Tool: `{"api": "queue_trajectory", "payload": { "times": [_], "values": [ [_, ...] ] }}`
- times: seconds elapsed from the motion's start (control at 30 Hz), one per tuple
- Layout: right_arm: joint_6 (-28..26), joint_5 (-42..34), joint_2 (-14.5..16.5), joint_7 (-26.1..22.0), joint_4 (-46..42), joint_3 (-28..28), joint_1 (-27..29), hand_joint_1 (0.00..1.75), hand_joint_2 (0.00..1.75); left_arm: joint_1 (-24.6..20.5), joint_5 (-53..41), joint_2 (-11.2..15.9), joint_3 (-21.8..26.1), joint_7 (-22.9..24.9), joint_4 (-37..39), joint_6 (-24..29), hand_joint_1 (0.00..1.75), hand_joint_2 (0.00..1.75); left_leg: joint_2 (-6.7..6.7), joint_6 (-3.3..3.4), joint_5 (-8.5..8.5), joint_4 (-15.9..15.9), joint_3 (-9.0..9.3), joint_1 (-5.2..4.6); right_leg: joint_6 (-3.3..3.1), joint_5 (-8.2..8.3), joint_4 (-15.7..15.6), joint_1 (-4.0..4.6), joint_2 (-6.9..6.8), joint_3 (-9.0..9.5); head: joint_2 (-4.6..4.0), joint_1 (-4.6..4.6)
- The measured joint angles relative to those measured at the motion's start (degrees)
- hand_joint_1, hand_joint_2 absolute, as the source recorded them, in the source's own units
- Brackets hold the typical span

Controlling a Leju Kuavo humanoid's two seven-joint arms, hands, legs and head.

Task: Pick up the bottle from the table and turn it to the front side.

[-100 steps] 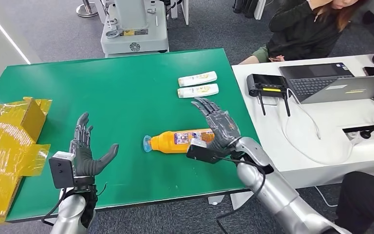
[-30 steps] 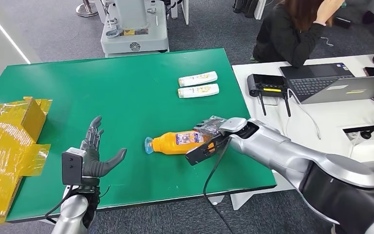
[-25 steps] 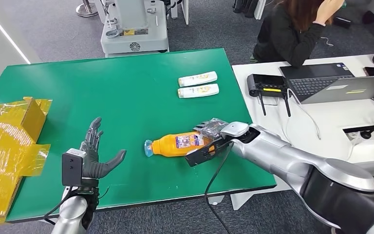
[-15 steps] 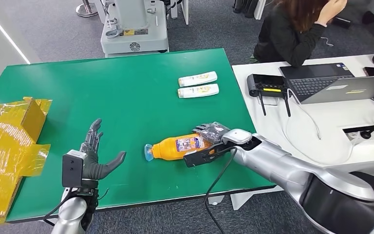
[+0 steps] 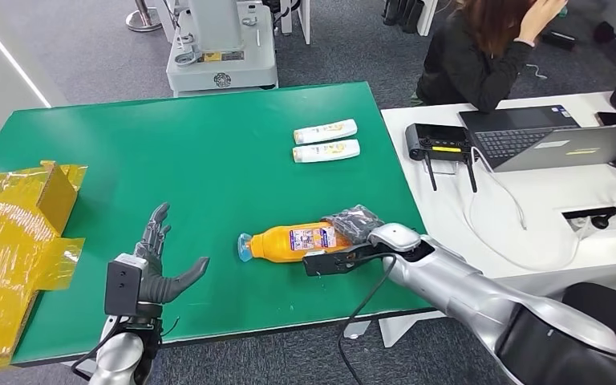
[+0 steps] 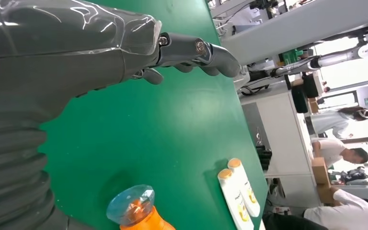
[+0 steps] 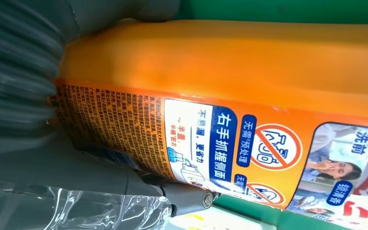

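An orange bottle [image 5: 293, 241] with a clear blue cap [image 5: 245, 246] lies on its side near the front of the green table [image 5: 208, 152], cap toward my left. Its printed label with small text faces up [image 7: 211, 139]. My right hand [image 5: 353, 224] grips the bottle's base end, fingers curled over the top. The cap and orange neck appear in the left wrist view [image 6: 136, 213]. My left hand [image 5: 156, 261] hovers over the table at the front left, fingers spread, holding nothing, well apart from the bottle.
Two small white bottles [image 5: 326, 140] lie side by side farther back on the table. A yellow box wrapped in film [image 5: 16, 241] sits at the left edge. A white desk [image 5: 529, 200] with laptop, router and cables stands right; a person sits behind it.
My right hand came down over the bottle's base and closed on it. The bottle has shifted slightly toward the front edge. My left hand moved a little nearer the front edge.
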Motion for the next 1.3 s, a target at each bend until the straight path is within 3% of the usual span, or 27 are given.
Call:
{"api": "queue_trajectory", "payload": {
  "times": [0.17,0.43,0.67,1.1,1.3],
  "values": [
    [-2.8,1.3,0.0,-2.6,-1.6,-4.0,2.8,1.75,1.75,1.0,-0.9,0.0,0.7,-0.1,-0.5,0.0,0.0,1.75,-0.02,0.0,-0.01,0.0,0.0,0.0,0.0,0.0,0.0,0.0,-0.02,0.01,0.0,-0.01],
    [-6.0,-3.6,0.0,-8.4,-5.8,-10.4,8.3,1.75,1.75,2.3,-1.6,-0.1,1.1,-0.4,-1.3,0.1,0.0,1.75,-0.04,0.01,-0.04,0.0,-0.04,0.0,0.01,-0.01,0.0,0.0,-0.02,-0.03,0.0,0.01],
    [-7.3,-15.5,0.8,-17.6,-18.6,-20.2,21.2,1.75,1.75,3.2,-2.6,-0.2,1.1,-0.5,-2.0,0.5,0.0,1.75,-0.28,0.01,-0.04,0.0,-0.36,0.0,0.02,-0.08,0.0,0.01,-0.24,-0.26,0.0,0.0],
    [-13.6,-22.3,5.1,-20.9,-31.8,-31.4,33.6,1.75,1.75,3.5,-2.4,-0.3,1.1,-0.3,-2.8,1.8,0.0,1.75,-0.42,0.02,-0.05,0.0,-0.5,-0.02,0.11,-0.18,0.0,-0.01,-0.33,-0.37,0.0,0.0],
    [-14.2,-22.3,5.4,-21.1,-32.4,-32.3,34.4,1.75,1.75,3.4,-2.4,-0.3,1.1,-0.3,-2.9,1.8,0.0,1.75,-0.45,0.02,-0.05,0.0,-0.51,-0.02,0.12,-0.19,0.0,-0.01,-0.35,-0.37,0.0,0.0]
  ]
}}
